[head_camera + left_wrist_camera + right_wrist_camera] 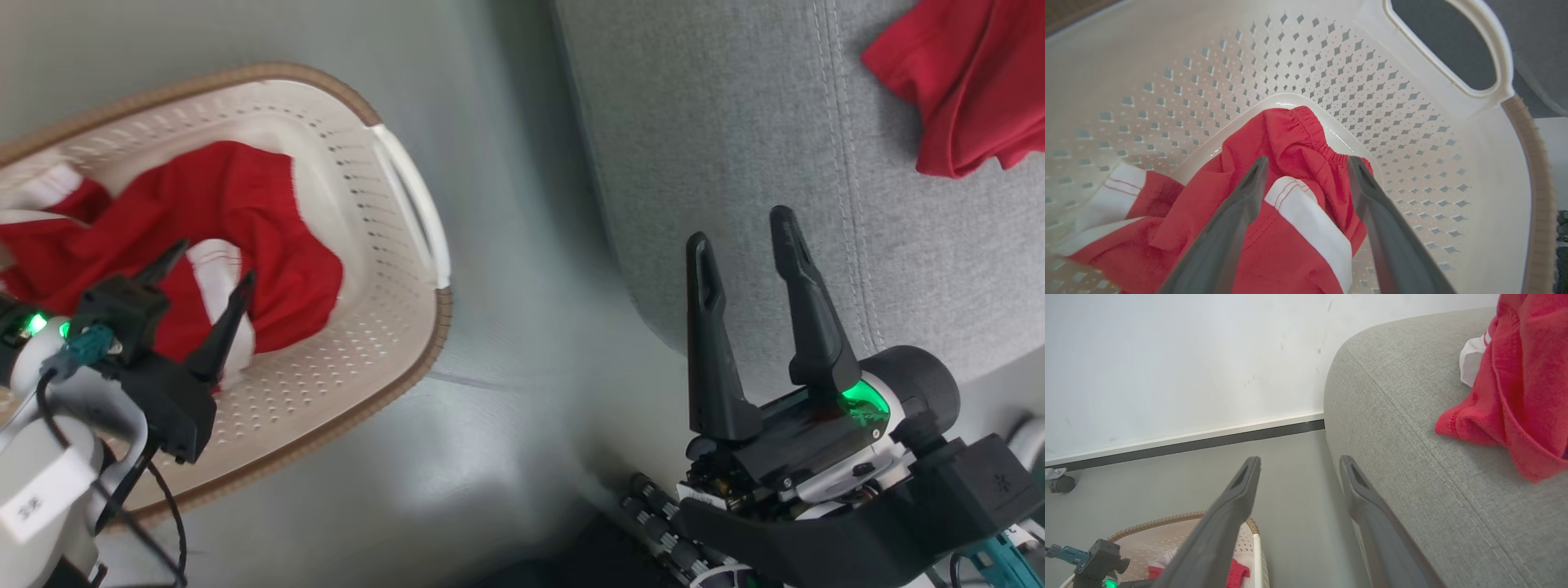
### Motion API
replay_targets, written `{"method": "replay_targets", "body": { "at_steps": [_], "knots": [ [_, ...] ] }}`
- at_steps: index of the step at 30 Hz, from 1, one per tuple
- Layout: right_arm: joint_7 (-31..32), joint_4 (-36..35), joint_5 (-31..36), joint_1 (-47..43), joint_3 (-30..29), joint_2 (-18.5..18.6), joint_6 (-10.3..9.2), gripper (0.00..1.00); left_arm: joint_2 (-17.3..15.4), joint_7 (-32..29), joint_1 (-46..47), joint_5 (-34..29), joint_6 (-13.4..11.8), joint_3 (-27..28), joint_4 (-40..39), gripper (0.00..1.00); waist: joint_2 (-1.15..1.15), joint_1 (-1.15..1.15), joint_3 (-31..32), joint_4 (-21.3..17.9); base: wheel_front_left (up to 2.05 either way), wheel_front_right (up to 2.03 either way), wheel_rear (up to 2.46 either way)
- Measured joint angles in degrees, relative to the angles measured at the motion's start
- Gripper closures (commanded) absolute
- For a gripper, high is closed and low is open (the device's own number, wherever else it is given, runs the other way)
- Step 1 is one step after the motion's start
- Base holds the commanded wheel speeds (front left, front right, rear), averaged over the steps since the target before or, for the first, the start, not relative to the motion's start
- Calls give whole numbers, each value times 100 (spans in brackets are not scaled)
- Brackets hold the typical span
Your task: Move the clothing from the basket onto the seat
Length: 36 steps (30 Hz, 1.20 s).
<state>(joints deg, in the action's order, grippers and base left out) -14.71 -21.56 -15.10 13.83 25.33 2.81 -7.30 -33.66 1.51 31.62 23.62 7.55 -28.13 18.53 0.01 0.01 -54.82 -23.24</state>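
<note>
A red garment [245, 212] with white stripes is seen crumpled on the bottom of the cream basket [384, 359], which is set on the grey floor [506, 245]. The left gripper [214, 260] is held inside the basket with its two dark fingers [1237, 216] spread wide, one to each side of a white-striped fold beside the elastic waistband. Nothing is gripped, and whether the tips touch the cloth cannot be told. To the right of the basket, across a strip of bare floor, the grey sofa [735, 122] is placed with its rounded corner nearest the basket. The right gripper [740, 225] is held at that corner, clear of the basket, its fingers likewise parted wide and empty. A second red garment [971, 82], with white trim showing at one edge, is laid on the sofa cushion, well apart from the basket on its right.
</note>
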Motion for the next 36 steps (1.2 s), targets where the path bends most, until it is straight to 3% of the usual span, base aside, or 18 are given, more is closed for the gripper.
{"method": "replay_targets", "body": {
  "at_steps": [9, 27, 28, 29, 30, 31, 36],
  "knots": [
    [0, -137, 16, -229, 94, -12, 0, 0, 172, -497, 337, -81, 0, -250, 679, 0, 0, -1, -176, -212, 0, 0, 0],
    [0, -477, 280, -601, 211, -25, 0, 0, 115, -1512, 958, -726, 0, -1221, 1669, 0, -1, -1, -276, -197, 0, 0, 0],
    [-1, -492, 303, -601, 212, -25, 0, 0, 112, -1512, 967, -725, 0, -1252, 1675, 15, -1, -1, -277, -193, 0, 0, 0],
    [-1, -504, 307, -601, 211, -26, 0, 0, 116, -1513, 987, -724, 0, -1281, 1689, 58, -1, -1, -278, -189, 0, 0, 0],
    [0, -513, 311, -601, 210, -26, 0, 0, 120, -1532, 1021, -721, 0, -1311, 1702, 58, -1, -1, -279, -185, 0, 0, 0],
    [0, -513, 311, -601, 210, -26, 0, 0, 120, -1532, 1021, -721, 0, -1311, 1702, 100, -1, -1, -279, -185, 0, 0, 0],
    [-1, -532, 312, -599, 203, -26, 0, 0, 130, -1515, 1138, -650, 0, -1365, 1758, 100, -1, -1, -273, -164, 0, 0, 0]
  ]
}}
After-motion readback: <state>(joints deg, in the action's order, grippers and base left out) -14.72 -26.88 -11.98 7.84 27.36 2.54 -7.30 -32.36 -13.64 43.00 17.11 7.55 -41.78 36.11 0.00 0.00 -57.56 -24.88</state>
